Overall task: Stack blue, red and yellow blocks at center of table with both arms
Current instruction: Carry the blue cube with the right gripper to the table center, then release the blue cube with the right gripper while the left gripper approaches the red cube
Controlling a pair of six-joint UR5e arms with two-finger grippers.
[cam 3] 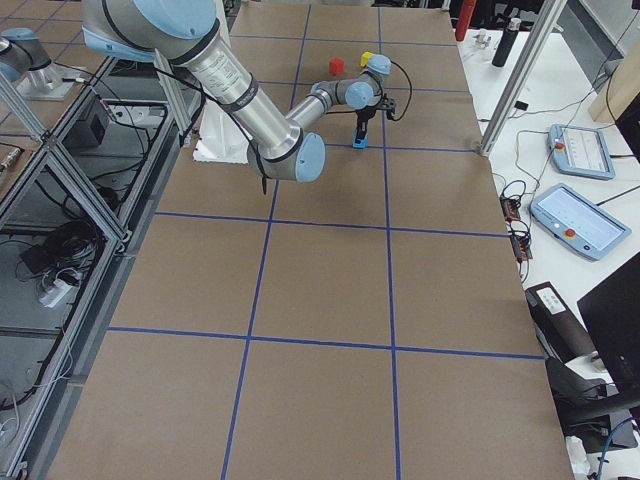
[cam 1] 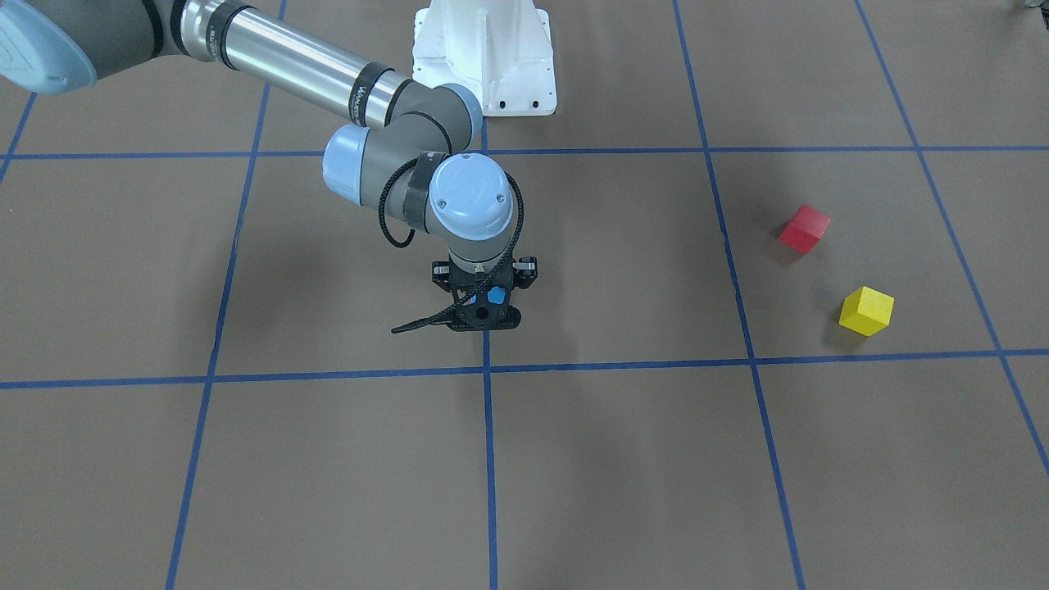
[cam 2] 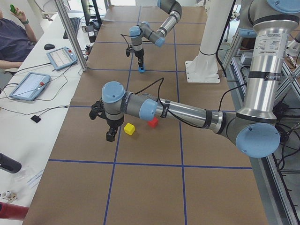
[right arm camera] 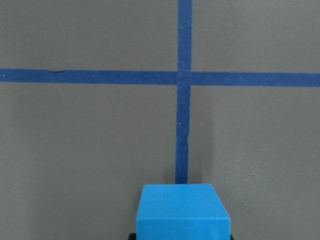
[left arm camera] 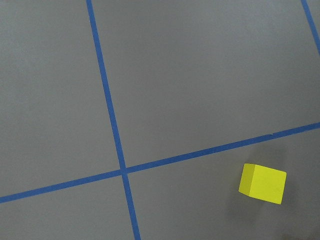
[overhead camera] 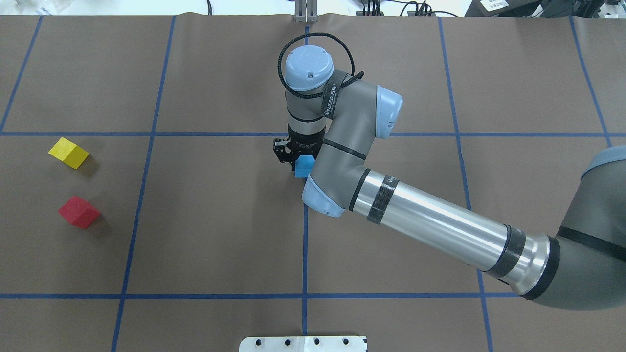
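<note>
My right gripper [cam 1: 485,310] is opening around the blue block [cam 1: 495,295] near the tape crossing at the table's centre; the block also shows in the overhead view [overhead camera: 304,166] and the right wrist view [right arm camera: 183,212]. The red block [overhead camera: 78,211] and the yellow block [overhead camera: 69,152] lie apart on the table's left side. The left wrist view shows the yellow block [left arm camera: 262,183] below it, but no fingers. My left gripper [cam 2: 109,136] shows only in the exterior left view, above the table beside the yellow block [cam 2: 129,129]; I cannot tell whether it is open or shut.
The white robot base [cam 1: 483,57] stands at the table's robot-side edge. Blue tape lines [overhead camera: 305,254] grid the brown table cover. Tablets [cam 2: 29,85] and a person [cam 2: 14,40] are at the side bench beyond the table.
</note>
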